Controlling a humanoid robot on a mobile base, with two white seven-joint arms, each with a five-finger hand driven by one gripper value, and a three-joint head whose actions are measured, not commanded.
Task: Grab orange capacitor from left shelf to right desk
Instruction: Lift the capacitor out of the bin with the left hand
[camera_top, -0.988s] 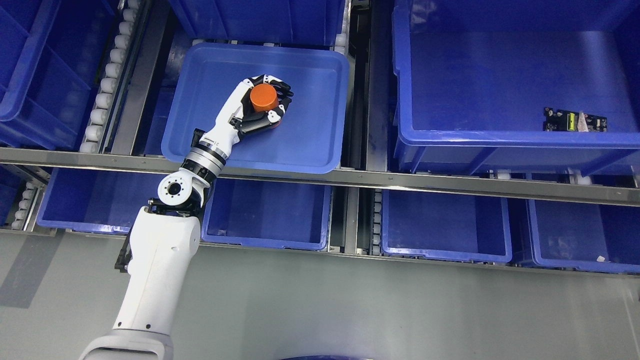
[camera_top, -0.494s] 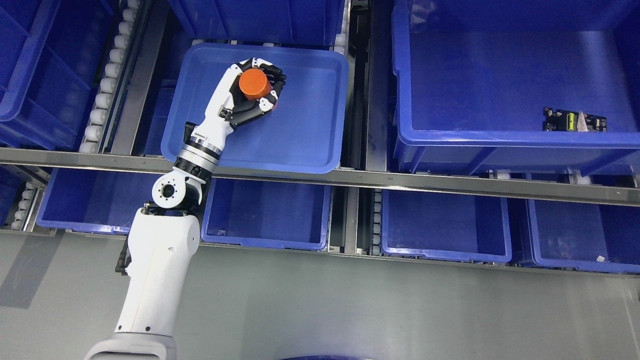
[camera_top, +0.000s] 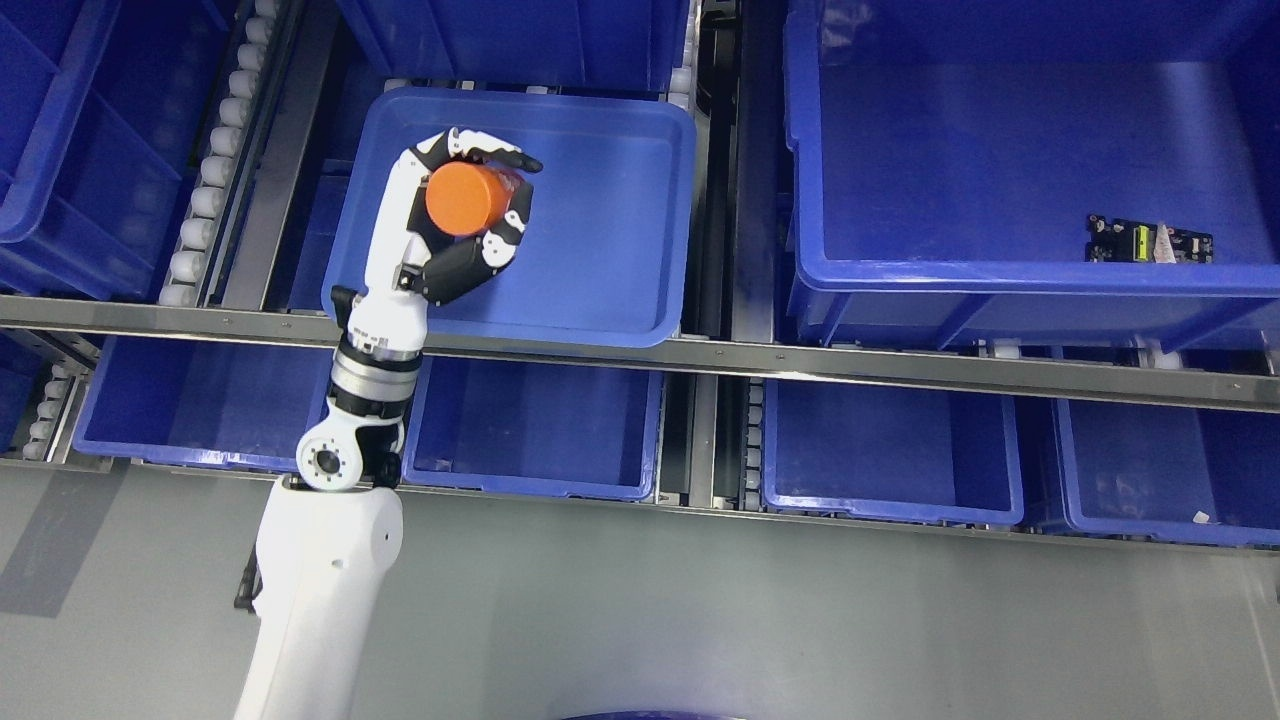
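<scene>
Since a second ago the left robot hand (camera_top: 455, 215) has drawn back toward the left and nearer edge of the shallow blue tray (camera_top: 620, 280), carrying the orange capacitor (camera_top: 466, 198) with it, and the forearm now stands almost upright in the picture rather than slanting. The hand is clenched around the capacitor, with one finger (camera_top: 500, 158) curved over its top edge and the thumb and other fingers wrapped below, so only the flat round end face and a sliver of its side show; it is lifted clear of the tray floor. The capacitor is a smooth, matte cylinder, and the hand is white shell with black joints. The tray is glossy moulded plastic with rounded corners, resting on a shelf with a metal front rail (camera_top: 800, 360) and white rollers (camera_top: 215, 170) at the left. The arm's lower part is cut off at the bottom edge. At the right a deep blue bin (camera_top: 1000, 280) holds a small circuit board (camera_top: 1150, 242), too small to make out in detail. Lower bins (camera_top: 890, 505) are partly hidden under the rail, and the right arm is not in view
</scene>
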